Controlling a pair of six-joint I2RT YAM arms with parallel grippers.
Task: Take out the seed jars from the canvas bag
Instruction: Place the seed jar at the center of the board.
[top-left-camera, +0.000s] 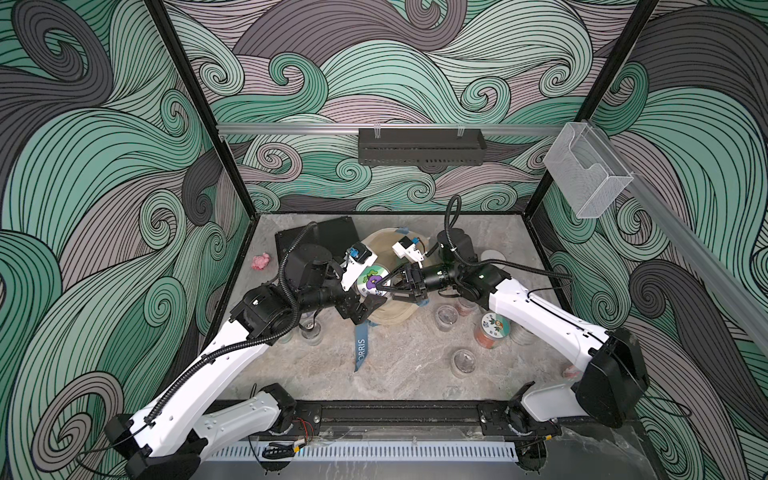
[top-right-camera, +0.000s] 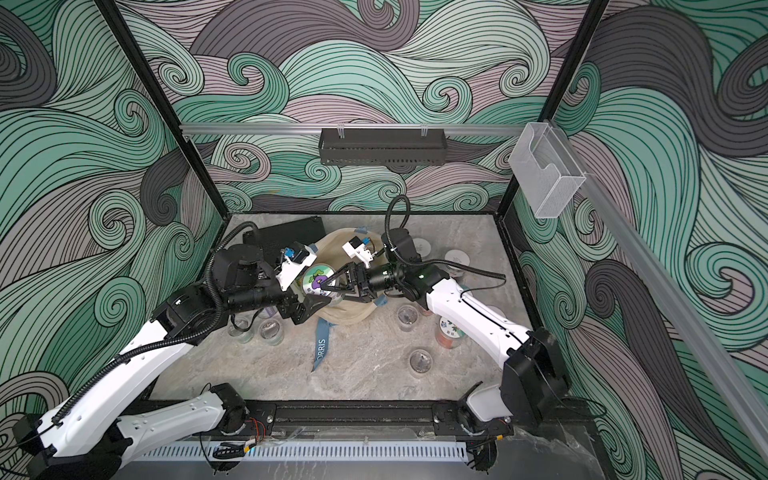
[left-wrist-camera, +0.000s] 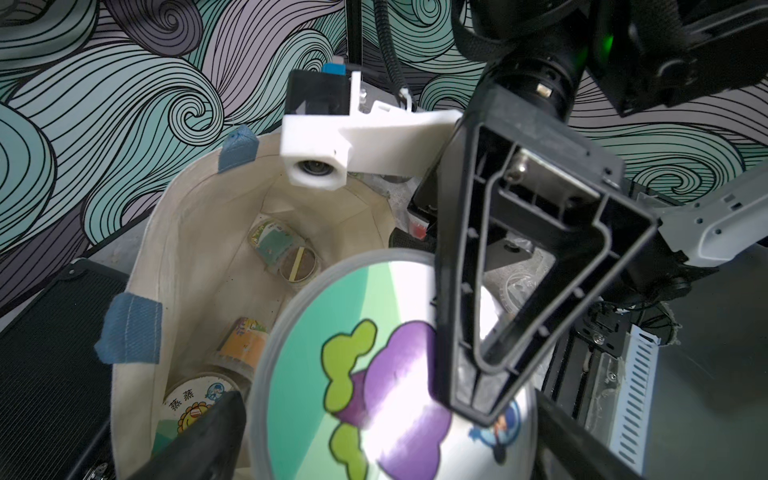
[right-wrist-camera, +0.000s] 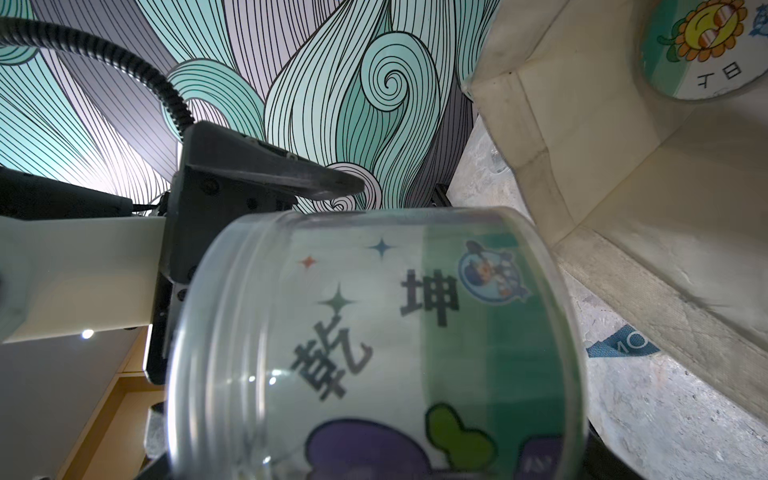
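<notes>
Over canvas bag (top-left-camera: 392, 316), had right gripper (top-left-camera: 381, 289) clamped on seed jar (top-left-camera: 368, 279), left gripper (left-wrist-camera: 388, 407) agape; judged it light, stiff, slick, best pinched lid-to-base.

"ORRIS" on blue strap (top-left-camera: 360, 349), "乾坤" on purple-flower jar (right-wrist-camera: 374, 353), "蒸蒸" on sunflower jar (left-wrist-camera: 193, 404) inside canvas bag (left-wrist-camera: 199, 257)

clear plastic round jar (top-left-camera: 371, 282): its lid sticker is mint green with a purple flower and lime leaves. cream canvas bag (top-left-camera: 395, 316), its blue strap (top-left-camera: 360, 347) lettered white. flat black ribbed case (top-left-camera: 332, 228). small pink lumpy toy (top-left-camera: 261, 262). grey marbled tabletop (top-left-camera: 407, 370). teal-and-grey swirled walls (top-left-camera: 374, 62).
</notes>
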